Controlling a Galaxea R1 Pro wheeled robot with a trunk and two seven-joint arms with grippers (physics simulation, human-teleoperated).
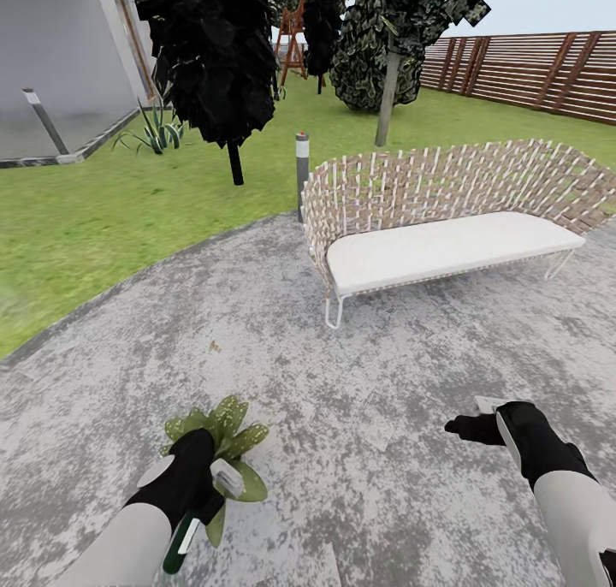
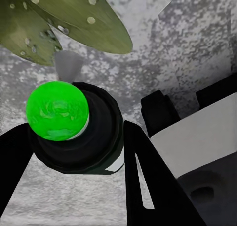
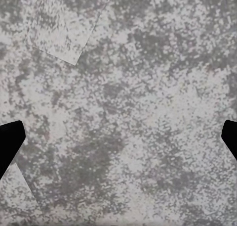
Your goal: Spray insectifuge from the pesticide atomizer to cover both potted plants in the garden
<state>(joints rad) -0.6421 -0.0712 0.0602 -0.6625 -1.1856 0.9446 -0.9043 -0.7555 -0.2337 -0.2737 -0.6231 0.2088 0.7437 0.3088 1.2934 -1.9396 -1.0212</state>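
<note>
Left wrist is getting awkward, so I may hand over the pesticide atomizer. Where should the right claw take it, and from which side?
Grip the dark green lower body of the pesticide atomizer, which juts bare out of the left claw toward the robot; that claw occupies the spray-head end. Probably best to bring the open right claw in from the robot's right, closing across the narrow body.

No text, label, brand, number or sign can be read.

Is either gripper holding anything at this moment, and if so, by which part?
The left gripper holds the dark green spray bottle by its spray-head end. The right gripper is open, holding nothing.
</note>
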